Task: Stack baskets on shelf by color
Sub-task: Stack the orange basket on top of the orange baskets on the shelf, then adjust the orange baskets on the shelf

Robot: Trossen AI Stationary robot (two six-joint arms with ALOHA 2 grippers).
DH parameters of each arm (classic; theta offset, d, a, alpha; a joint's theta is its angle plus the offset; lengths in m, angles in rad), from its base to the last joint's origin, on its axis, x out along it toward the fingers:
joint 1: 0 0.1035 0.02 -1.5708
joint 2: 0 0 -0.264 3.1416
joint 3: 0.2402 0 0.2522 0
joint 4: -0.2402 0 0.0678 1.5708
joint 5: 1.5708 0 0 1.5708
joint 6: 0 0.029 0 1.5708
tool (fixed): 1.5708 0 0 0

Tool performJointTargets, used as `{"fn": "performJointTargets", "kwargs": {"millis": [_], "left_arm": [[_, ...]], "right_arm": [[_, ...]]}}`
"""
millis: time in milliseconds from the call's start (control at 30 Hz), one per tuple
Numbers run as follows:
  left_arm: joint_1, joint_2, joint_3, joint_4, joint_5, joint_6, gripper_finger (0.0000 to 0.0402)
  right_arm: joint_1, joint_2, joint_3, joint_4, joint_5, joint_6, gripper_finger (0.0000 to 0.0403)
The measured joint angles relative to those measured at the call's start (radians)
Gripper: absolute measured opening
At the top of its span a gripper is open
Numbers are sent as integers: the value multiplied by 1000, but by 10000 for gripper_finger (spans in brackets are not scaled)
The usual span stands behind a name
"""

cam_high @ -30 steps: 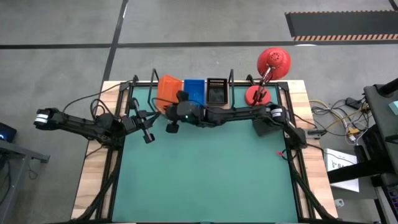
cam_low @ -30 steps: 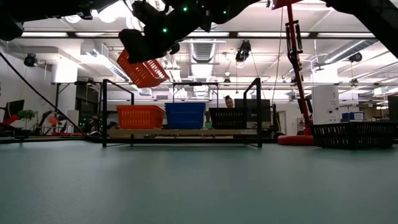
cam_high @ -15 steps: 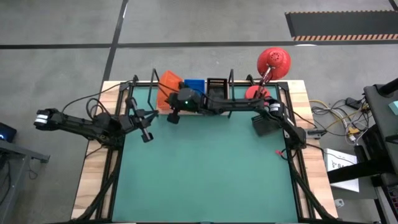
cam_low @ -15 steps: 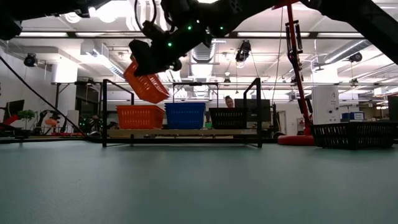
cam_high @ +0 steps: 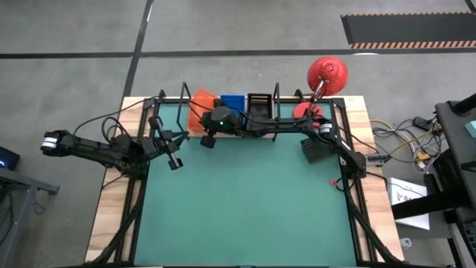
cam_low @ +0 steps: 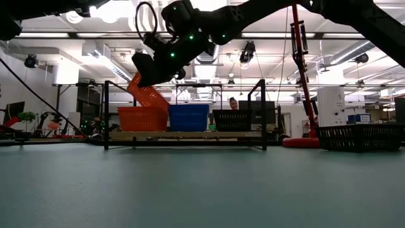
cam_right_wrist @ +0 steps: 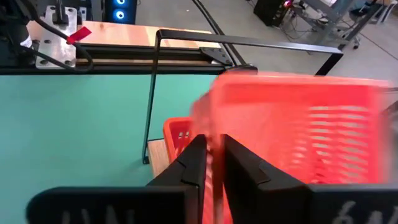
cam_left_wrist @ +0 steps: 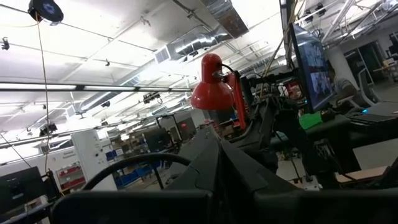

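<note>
My right gripper [cam_low: 142,78] is shut on an orange basket [cam_low: 149,96], steeply tilted above the shelf's left end. An orange basket [cam_low: 142,118], a blue basket [cam_low: 188,117] and a black basket [cam_low: 231,119] stand in a row on the wooden shelf [cam_low: 190,135]. From above, the held basket [cam_high: 199,101] hides most of the orange one under it. The right wrist view shows the held basket [cam_right_wrist: 298,124] over the shelf basket [cam_right_wrist: 177,138]. My left gripper [cam_high: 176,162] waits shut near the table's left edge. My right gripper pinches one wall of the orange basket at its rim [cam_right_wrist: 214,146] between the two fingers [cam_right_wrist: 196,163], coming from the table's right side. The basket hangs tilted below the fingers. Its lower end [cam_low: 155,104] reaches the top of the orange basket on the shelf.
A red desk lamp [cam_high: 323,74] stands at the far right corner, its base [cam_low: 301,142] on the table. A further black basket [cam_low: 361,136] sits on the table right of the shelf. Black wire uprights [cam_right_wrist: 152,93] rise at the shelf's ends. The green mat [cam_high: 245,201] spreads in front.
My right gripper has moved toward the table's far edge and down, toward the shelf's left end. The orange basket it holds has tipped more steeply and come down until its lower end meets the orange basket on the shelf.
</note>
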Motion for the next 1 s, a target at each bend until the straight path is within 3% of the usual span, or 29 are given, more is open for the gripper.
{"fn": "performJointTargets", "kwargs": {"millis": [333,567,800,1000], "left_arm": [[0,0,0,-2,0,12,0],[0,3,0,-2,0,16,0],[0,10,0,-1,0,16,0],[0,42,0,-2,0,-26,0]], "right_arm": [[0,-1,0,0,0,16,85],[20,-40,0,-20,-8,-15,95],[111,-148,-1,-194,1,-161,55],[207,-213,-7,-432,96,-200,12]]}}
